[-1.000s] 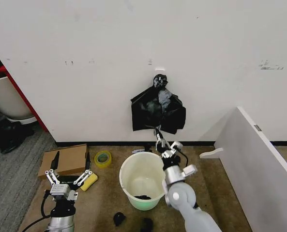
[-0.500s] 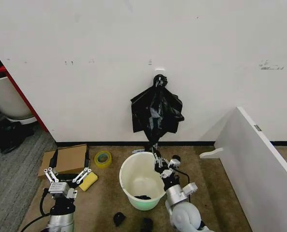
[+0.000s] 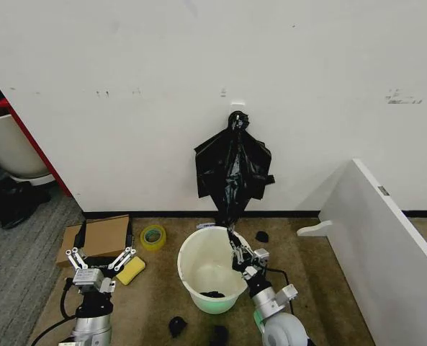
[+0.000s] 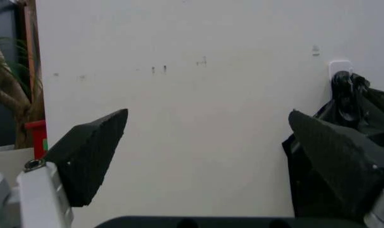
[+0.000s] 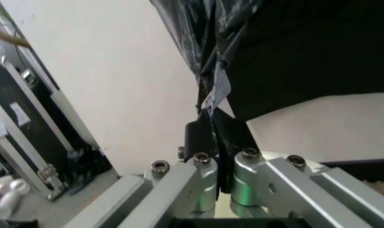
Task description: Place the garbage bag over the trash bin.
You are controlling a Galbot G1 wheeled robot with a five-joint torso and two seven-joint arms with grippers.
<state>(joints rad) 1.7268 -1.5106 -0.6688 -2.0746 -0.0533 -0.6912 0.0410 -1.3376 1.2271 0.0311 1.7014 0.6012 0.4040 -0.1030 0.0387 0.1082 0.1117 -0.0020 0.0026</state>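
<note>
Against the white wall [image 3: 127, 86], the garbage bag [image 3: 233, 169] is hanging from a hook above the trash bin [image 3: 210, 270]. The right tool [image 3: 235, 241] is pinching the bag's bottom tip over the bin's rim, while the left tool [image 3: 98, 254] is idling spread wide near the cardboard box [image 3: 101, 236].

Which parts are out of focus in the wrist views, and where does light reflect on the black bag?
Left wrist view: the open left gripper is blurred close up, while the wall marks look sharper. Right wrist view: the garbage bag shows pale sheen where the right gripper pinches it. Head view: grey highlights streak the bag's folds.
</note>
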